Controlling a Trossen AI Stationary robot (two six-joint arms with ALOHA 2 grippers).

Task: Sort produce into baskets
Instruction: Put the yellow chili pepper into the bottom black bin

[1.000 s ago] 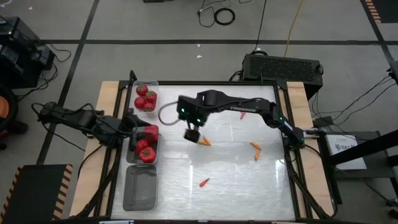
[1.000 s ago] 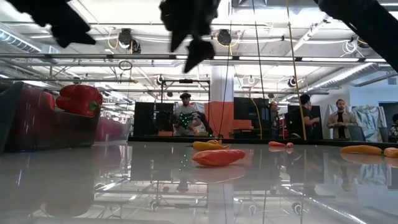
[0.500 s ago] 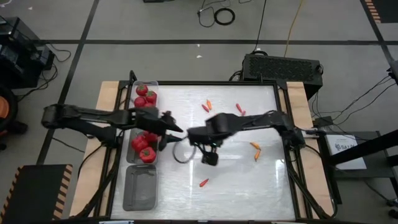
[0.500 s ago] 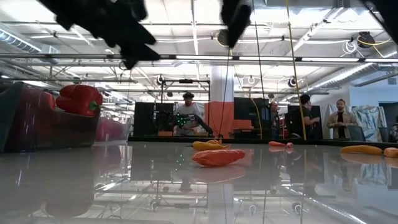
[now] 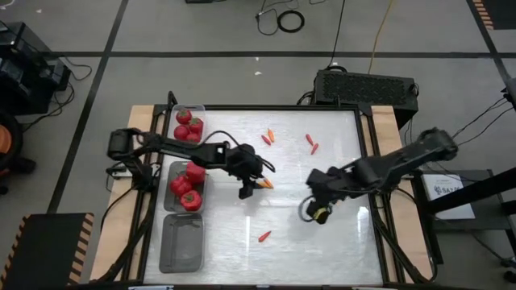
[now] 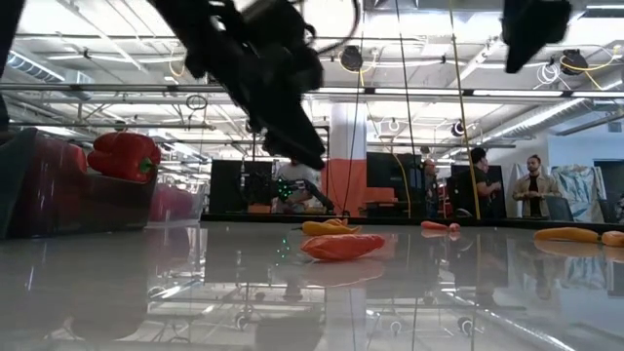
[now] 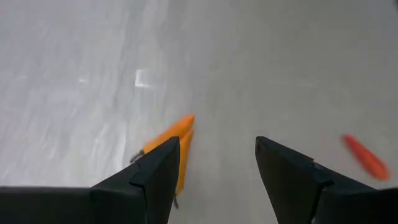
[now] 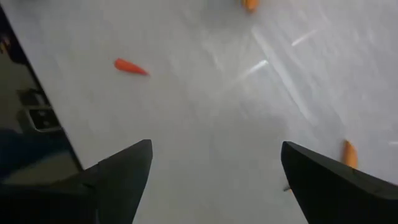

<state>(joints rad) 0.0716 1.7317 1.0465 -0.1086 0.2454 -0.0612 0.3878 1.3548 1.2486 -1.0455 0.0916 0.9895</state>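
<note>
Produce sits in two places on your counter [image 5: 322,242]: red peppers and tomatoes in baskets on the left, thin chilies loose on the open surface. Your left tool [image 5: 247,188] hangs over the middle of the counter, its fingers [image 7: 155,171] spread apart and empty, with an orange chili [image 5: 265,184] lying just beside them; in the left wrist view that orange chili [image 7: 174,140] lies partly behind one finger, and a red chili [image 7: 365,157] lies off to the other side. Your right tool [image 5: 316,211] is over the counter's right half, its fingers [image 8: 118,171] spread wide and holding nothing, the bare surface between them.

Outward from there, a red chili [image 5: 264,236] lies nearer the front edge, between the two tools. A small pair of chilies [image 5: 268,137] and another pair [image 5: 311,144] lie toward the far edge.

Along the left edge you have three clear baskets in a row. The far basket [image 5: 197,109] holds red tomatoes [image 5: 189,127]. The middle basket [image 5: 168,205] holds red peppers [image 5: 187,189]. The near basket [image 5: 182,242] shows no produce. In the low view one red pepper [image 6: 125,156] shows above a basket wall, and people stand in the room behind.
</note>
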